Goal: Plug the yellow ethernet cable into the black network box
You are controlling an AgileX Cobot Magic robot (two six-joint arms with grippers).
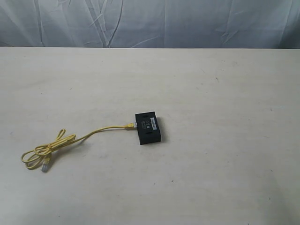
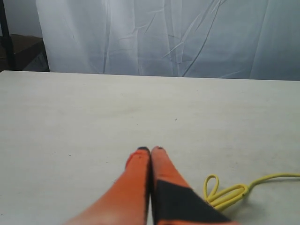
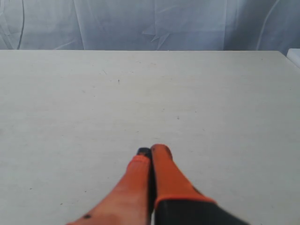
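The black network box (image 1: 149,127) lies flat near the middle of the table. The yellow ethernet cable (image 1: 96,132) runs from the box's left side, where one plug (image 1: 131,125) sits against or in the box; I cannot tell how deep. The cable's coil (image 1: 47,149) and its free plug (image 1: 45,166) lie at the left. Neither arm shows in the exterior view. My left gripper (image 2: 150,150) is shut and holds nothing, with the cable's coil (image 2: 225,194) beyond and well below it. My right gripper (image 3: 151,150) is shut over bare table and holds nothing.
A pale table top (image 1: 225,93) fills the views. A wrinkled white curtain (image 1: 150,21) hangs behind its far edge. A dark stand (image 2: 9,47) shows at the back corner in the left wrist view.
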